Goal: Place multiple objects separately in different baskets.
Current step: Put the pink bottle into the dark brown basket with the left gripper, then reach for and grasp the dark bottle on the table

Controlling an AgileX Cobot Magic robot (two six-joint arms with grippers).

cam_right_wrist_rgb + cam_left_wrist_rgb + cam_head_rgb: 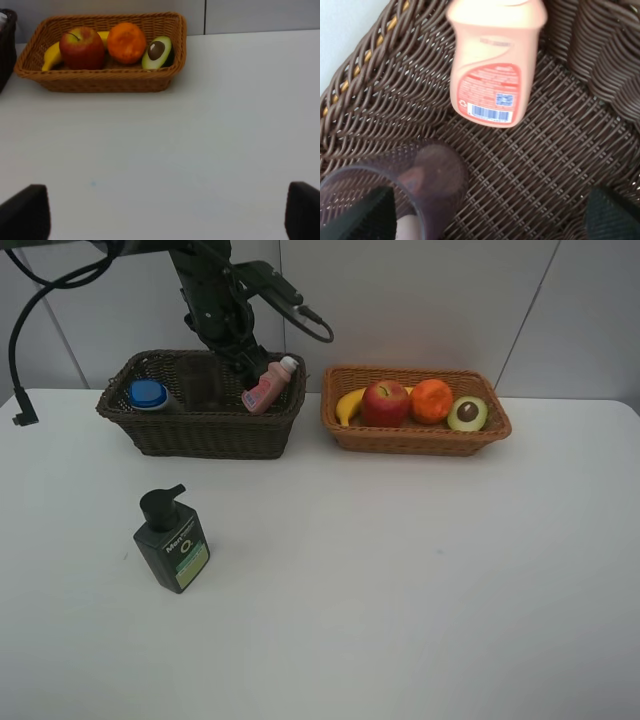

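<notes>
The dark brown basket (200,435) holds the white blue-capped shampoo bottle (148,395) and the small pink bottle (268,387), which leans on its right wall. My left gripper (247,368) hangs open and empty inside this basket, just beside the pink bottle. The left wrist view shows the pink bottle (495,65), the pink translucent cup (420,185) standing upright, and the basket weave (380,75). The dark pump bottle (172,540) stands on the table. The light basket (415,438) holds the banana (350,403), apple (384,403), orange (431,400) and avocado half (467,414). My right gripper (162,215) is open over bare table.
The white table (400,570) stretches out in front of both baskets. In the right wrist view the light basket (100,80) with its fruit lies ahead, and a corner of the dark basket (5,50) shows beside it. A wall stands behind the baskets.
</notes>
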